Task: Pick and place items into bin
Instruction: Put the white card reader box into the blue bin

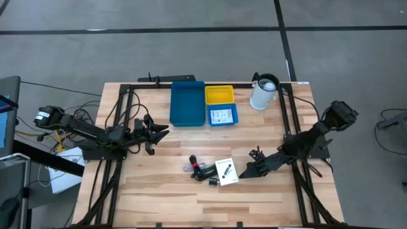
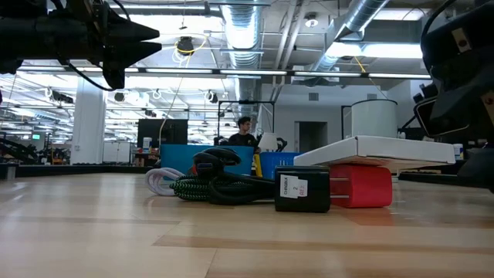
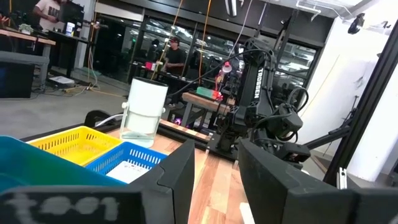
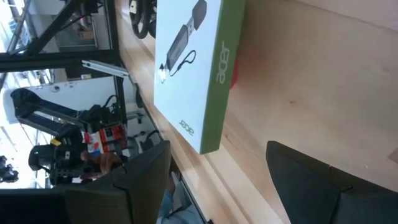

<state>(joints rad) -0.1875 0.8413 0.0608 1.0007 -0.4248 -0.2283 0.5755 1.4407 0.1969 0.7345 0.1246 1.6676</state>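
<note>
A white square box printed with a black part (image 1: 226,172) (image 4: 189,62) has a green side and lies with one edge propped on a small black-and-red piece (image 2: 332,188). Coiled green, white and black cables (image 1: 200,169) (image 2: 204,184) lie on the table beside it. A second white card (image 1: 221,116) lies in the small blue bin. My right gripper (image 1: 245,172) (image 4: 217,180) is open, low over the table, just right of the box and touching nothing. My left gripper (image 1: 159,132) (image 3: 216,180) is open and hovers left of the bins.
A large blue bin (image 1: 187,104), a yellow bin (image 1: 219,95) and a small blue bin (image 1: 233,118) stand at the far side. The white jug (image 1: 264,92) (image 3: 144,112) stands to their right. Black frame rails run along both table sides. A person shows in the room beyond.
</note>
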